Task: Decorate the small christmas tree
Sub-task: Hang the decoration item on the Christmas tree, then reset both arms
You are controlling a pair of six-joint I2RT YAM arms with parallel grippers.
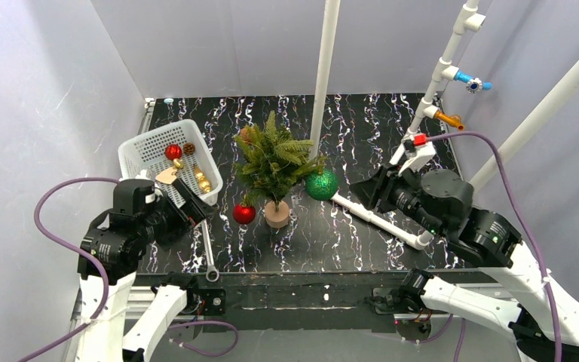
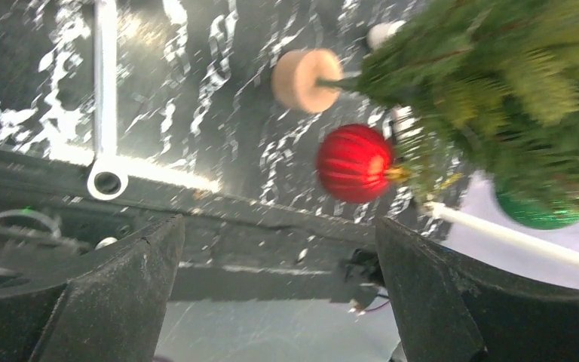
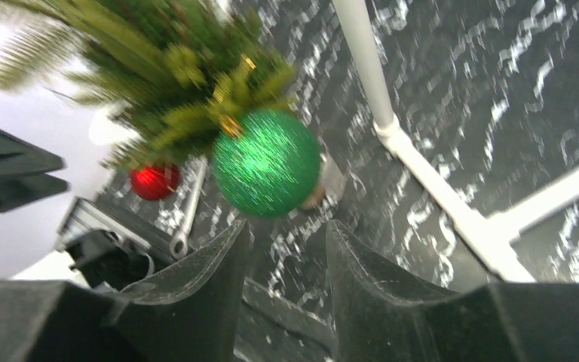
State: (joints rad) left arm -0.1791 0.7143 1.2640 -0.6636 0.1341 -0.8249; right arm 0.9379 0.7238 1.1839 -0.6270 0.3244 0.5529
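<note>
The small christmas tree (image 1: 274, 158) stands upright mid-table on its round tan base (image 1: 277, 214). A red ball (image 1: 243, 213) hangs from a low branch on its left, and a glittery green ball (image 1: 321, 184) hangs from a low branch on its right. My left gripper (image 1: 196, 205) is just left of the red ball (image 2: 354, 163). In the left wrist view it (image 2: 279, 256) is open wide and holds nothing. My right gripper (image 1: 367, 188) is to the right of the green ball (image 3: 266, 162). Its tips (image 3: 286, 234) sit just short of the ball, open, with nothing between them.
A white basket (image 1: 139, 151) at the back left holds red and gold ornaments and a pinecone. A white upright pole (image 1: 324, 75) rises behind the tree. White pipes lie on the table at the right (image 1: 381, 220) and a metal wrench at the left (image 1: 207, 253).
</note>
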